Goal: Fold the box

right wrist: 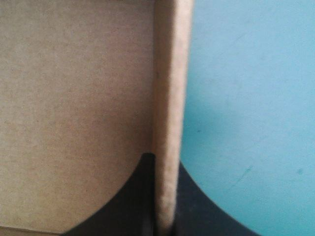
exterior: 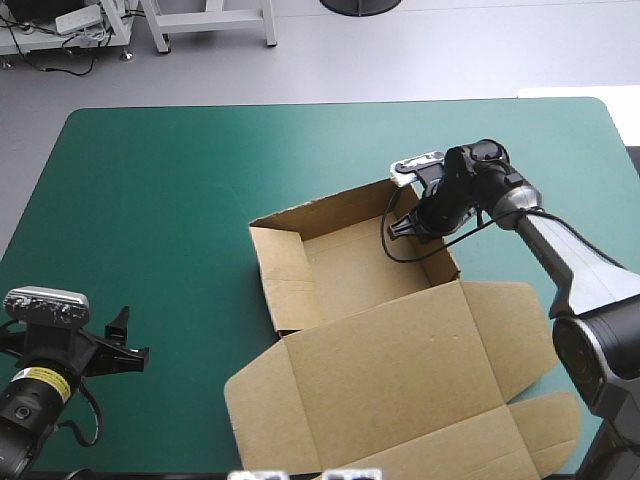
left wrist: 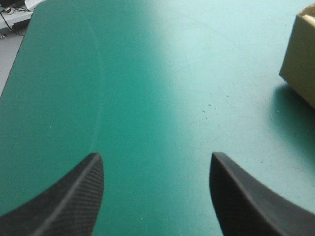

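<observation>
R gripper point(exterior: 405, 226) clamped on box point(exterior: 380, 320) wall at its 2 o'clock; L gripper point(exterior: 132, 335) fingers apart, table's 8 o'clock, over teal-green cover point(exterior: 180, 200).

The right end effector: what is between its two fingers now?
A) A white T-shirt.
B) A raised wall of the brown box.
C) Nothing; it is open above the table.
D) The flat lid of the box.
B: in the right wrist view, a raised wall of the box is pinched in the right end effector, which is all but shut on it.
</observation>
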`<act>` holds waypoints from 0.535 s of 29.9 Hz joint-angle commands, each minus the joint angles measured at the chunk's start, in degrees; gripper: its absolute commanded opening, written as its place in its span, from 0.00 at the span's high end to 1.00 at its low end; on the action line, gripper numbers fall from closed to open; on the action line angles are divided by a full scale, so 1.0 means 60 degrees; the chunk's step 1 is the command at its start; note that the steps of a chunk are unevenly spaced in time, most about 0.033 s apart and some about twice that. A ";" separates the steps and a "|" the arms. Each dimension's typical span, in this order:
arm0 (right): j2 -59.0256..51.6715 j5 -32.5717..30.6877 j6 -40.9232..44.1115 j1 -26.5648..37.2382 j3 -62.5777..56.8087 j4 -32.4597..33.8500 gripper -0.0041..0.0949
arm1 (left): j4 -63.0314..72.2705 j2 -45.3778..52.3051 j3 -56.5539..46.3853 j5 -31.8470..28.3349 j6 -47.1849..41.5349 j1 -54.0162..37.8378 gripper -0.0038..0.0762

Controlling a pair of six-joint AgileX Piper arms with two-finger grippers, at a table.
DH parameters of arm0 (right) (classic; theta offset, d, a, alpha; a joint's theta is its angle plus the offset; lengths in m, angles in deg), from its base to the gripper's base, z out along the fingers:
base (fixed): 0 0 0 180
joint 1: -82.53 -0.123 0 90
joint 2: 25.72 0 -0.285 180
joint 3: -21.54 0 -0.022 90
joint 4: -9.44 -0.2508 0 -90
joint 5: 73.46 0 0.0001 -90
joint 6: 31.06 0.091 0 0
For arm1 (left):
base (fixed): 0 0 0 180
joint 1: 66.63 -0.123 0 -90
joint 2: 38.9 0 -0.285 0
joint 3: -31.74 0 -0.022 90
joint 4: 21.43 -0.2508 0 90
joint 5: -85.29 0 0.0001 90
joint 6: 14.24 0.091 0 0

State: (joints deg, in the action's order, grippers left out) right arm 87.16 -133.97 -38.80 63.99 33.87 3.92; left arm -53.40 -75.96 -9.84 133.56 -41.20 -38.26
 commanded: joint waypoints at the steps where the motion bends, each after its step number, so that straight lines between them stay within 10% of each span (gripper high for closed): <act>1: -0.0455 -0.0101 -0.0541 0.0882 0.0804 0.0371 0.98 | -0.0310 -0.0064 0.0248 -0.0379 -0.0107 -0.0018 0.40; 16: 0.0212 -0.1169 -0.2219 0.6147 0.2158 -0.1334 0.98 | -0.0749 -0.0064 0.0227 -0.0342 -0.0126 -0.0018 0.40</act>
State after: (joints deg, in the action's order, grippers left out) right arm 89.95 -141.37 -50.20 96.98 44.88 0.92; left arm -55.61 -75.96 -9.95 134.02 -41.36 -38.26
